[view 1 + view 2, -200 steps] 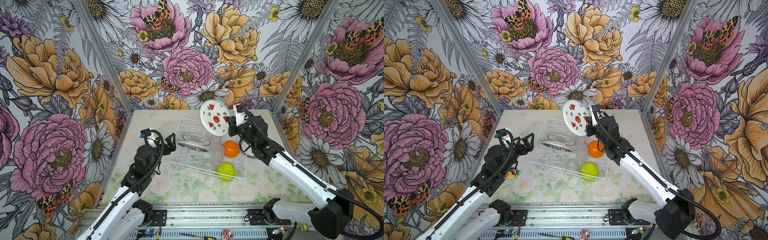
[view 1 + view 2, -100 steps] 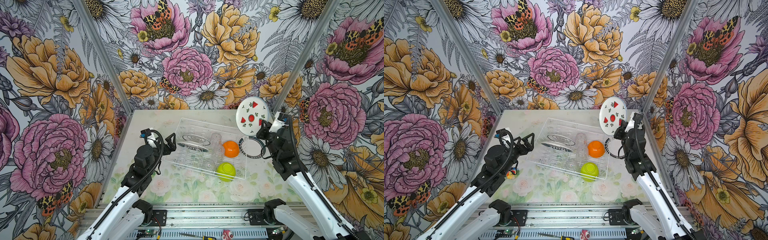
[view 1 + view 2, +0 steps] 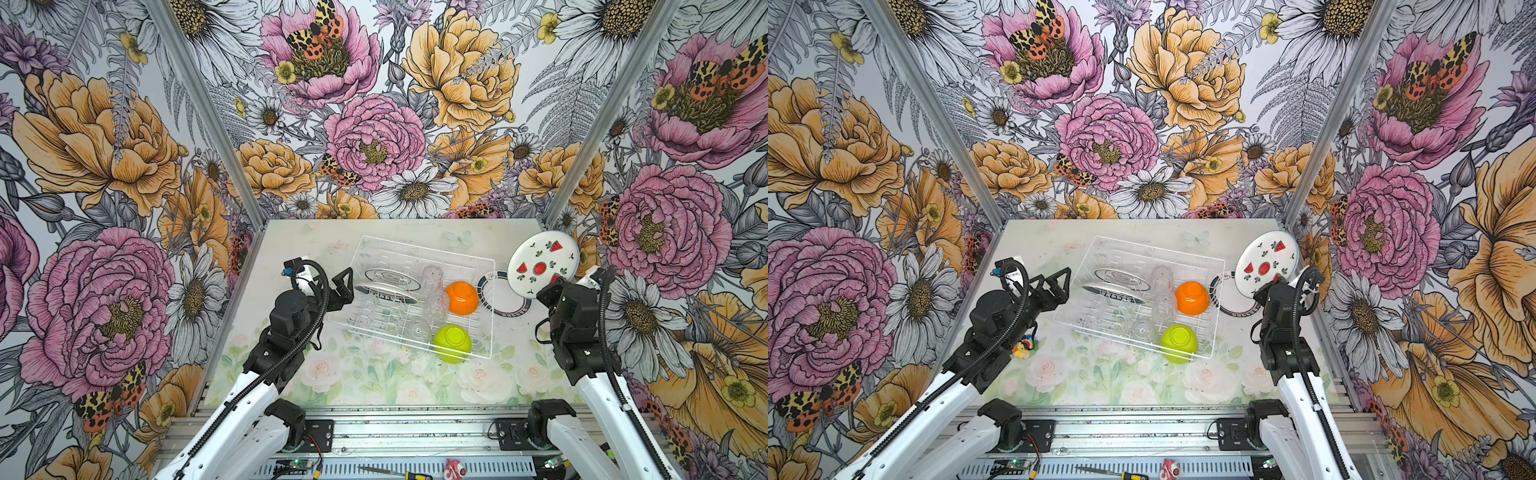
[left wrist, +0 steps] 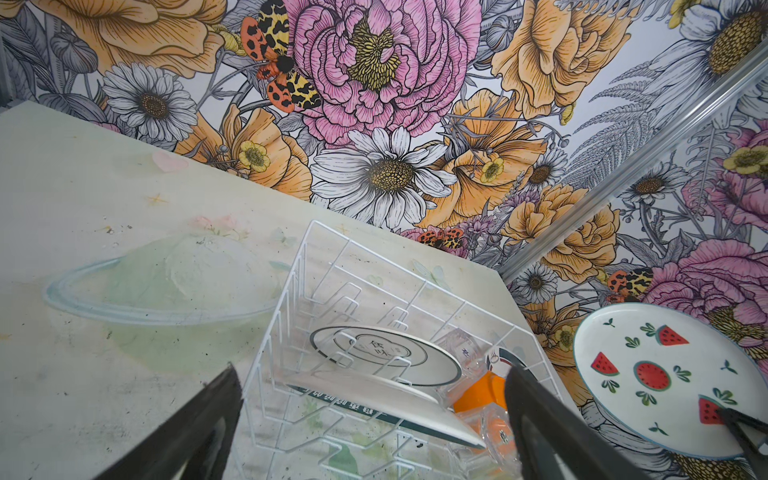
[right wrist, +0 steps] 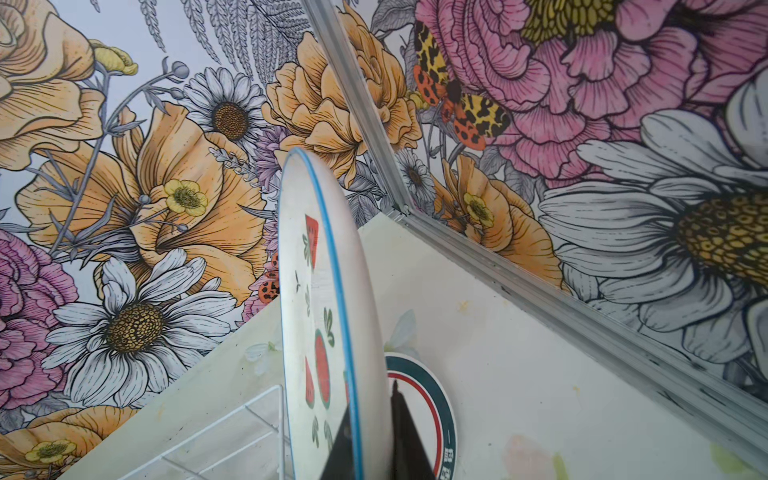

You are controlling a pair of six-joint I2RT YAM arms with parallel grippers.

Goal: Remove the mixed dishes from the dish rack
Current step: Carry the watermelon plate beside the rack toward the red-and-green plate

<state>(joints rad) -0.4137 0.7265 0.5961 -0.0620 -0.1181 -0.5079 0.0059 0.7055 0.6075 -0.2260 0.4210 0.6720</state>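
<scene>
The white wire dish rack (image 3: 424,249) stands mid-table. It holds two dark-rimmed plates (image 3: 388,279) upright in the prongs, clear cups (image 3: 432,276), an upturned orange bowl (image 3: 462,298) and a lime-green bowl (image 3: 452,343). My right gripper (image 3: 555,281) is shut on the lower edge of a watermelon-print plate (image 3: 542,264), held upright in the air to the right of the rack. Under it a plate with a green and red rim (image 3: 509,309) lies flat on the table. My left gripper (image 3: 348,286) is open at the rack's left end, with nothing between its fingers.
The right wall and its metal corner post (image 3: 582,166) are close behind the raised plate. A small colourful toy (image 3: 1021,348) lies by the left arm. Tools (image 3: 390,471) lie on the front rail.
My right arm has swung the watermelon plate from above the rack's back edge out to the right, past the rack and over the flat plate. The left arm has not moved.
</scene>
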